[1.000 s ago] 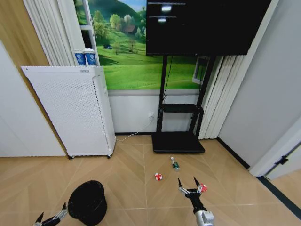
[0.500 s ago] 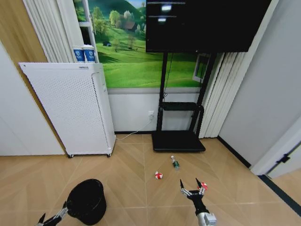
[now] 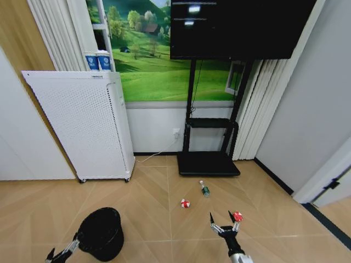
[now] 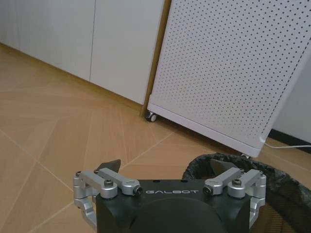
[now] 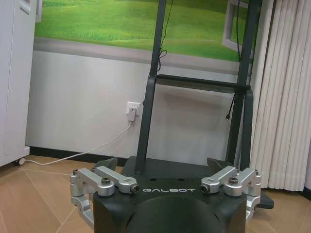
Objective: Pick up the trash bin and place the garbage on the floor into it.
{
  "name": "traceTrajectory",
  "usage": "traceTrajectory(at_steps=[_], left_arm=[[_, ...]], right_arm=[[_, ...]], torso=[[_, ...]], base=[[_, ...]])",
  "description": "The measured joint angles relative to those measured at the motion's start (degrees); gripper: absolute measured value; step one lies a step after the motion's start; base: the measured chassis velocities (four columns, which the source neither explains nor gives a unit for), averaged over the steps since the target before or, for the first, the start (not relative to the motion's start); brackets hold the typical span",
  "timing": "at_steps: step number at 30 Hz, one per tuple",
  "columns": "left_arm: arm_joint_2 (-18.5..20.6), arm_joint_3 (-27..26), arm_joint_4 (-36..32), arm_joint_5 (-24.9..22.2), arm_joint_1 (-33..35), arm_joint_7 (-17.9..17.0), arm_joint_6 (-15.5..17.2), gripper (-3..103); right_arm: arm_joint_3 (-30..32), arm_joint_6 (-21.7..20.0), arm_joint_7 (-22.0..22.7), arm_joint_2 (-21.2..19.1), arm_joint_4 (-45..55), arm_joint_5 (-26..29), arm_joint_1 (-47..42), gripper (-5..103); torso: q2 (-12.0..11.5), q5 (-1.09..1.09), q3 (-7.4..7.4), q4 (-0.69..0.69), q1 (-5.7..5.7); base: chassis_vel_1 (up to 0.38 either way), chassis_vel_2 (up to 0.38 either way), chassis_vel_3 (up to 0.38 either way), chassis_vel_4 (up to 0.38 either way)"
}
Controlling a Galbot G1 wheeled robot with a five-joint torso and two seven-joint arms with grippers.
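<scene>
The trash bin (image 3: 100,233), a small round black mesh basket, stands upright on the wood floor at the lower left. My left gripper (image 3: 63,251) is open right beside it. In the left wrist view the bin's rim (image 4: 214,159) shows at the lower right, behind the open left gripper's (image 4: 166,165) right-hand finger. The garbage lies apart to the right: a small clear bottle (image 3: 204,189), a red-and-white piece (image 3: 185,204) and a red piece (image 3: 237,216). My right gripper (image 3: 225,220) is open and holds nothing, with one fingertip close beside that red piece. The right gripper (image 5: 163,162) faces the TV stand.
A tall white perforated appliance (image 3: 82,126) on castors stands behind the bin, with two cups (image 3: 98,61) on top. The black TV stand base (image 3: 208,164) sits on the floor past the garbage. A cord (image 3: 156,156) runs along the wall. A door frame (image 3: 323,181) is at the right.
The whole head view has shifted a little, so the camera moved. The left gripper sits slightly closer against the bin's rim. The right gripper shows slightly lower, still open by the red piece.
</scene>
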Motion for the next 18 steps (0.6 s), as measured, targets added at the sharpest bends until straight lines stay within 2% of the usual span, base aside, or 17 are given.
traceTrajectory(at_steps=[2, 4, 7, 14, 18], left_arm=[[0.31, -0.55, 1.25, 4.33, -0.26, -0.72, -0.16, 100], [0.48, -0.77, 1.6, 5.6, -0.35, -1.06, -0.17, 100], [1.61, -1.99, 3.01, 10.37, -1.17, -1.91, -0.21, 100], [2.89, -3.75, 4.07, 15.52, -2.16, -1.91, -1.04, 100], [3.58, -5.66, 4.9, 20.79, -3.26, -0.87, -2.99, 100]], right_arm=[[0.33, 0.06, -0.02, 0.2, 0.02, -0.15, -0.3, 100], [0.42, 0.08, -0.02, 0.33, 0.05, -0.24, -0.48, 100], [0.76, 0.22, -0.07, 1.07, 0.05, -0.83, -1.42, 100], [0.9, 0.25, -0.09, 2.1, -0.01, -0.95, -2.55, 100], [1.06, 0.31, -0.12, 2.42, 0.05, -0.98, -3.08, 100]], torso=[[0.06, -0.02, 0.04, 0.01, 0.03], [0.09, -0.02, 0.06, 0.01, 0.03], [0.19, -0.02, 0.13, 0.0, 0.07], [0.28, -0.01, 0.19, 0.0, 0.1], [0.33, -0.01, 0.23, 0.0, 0.13]], base=[[0.0, 0.0, 0.0, 0.0], [0.0, 0.0, 0.0, 0.0], [0.0, 0.0, 0.0, 0.0], [0.0, 0.0, 0.0, 0.0], [0.0, 0.0, 0.0, 0.0]])
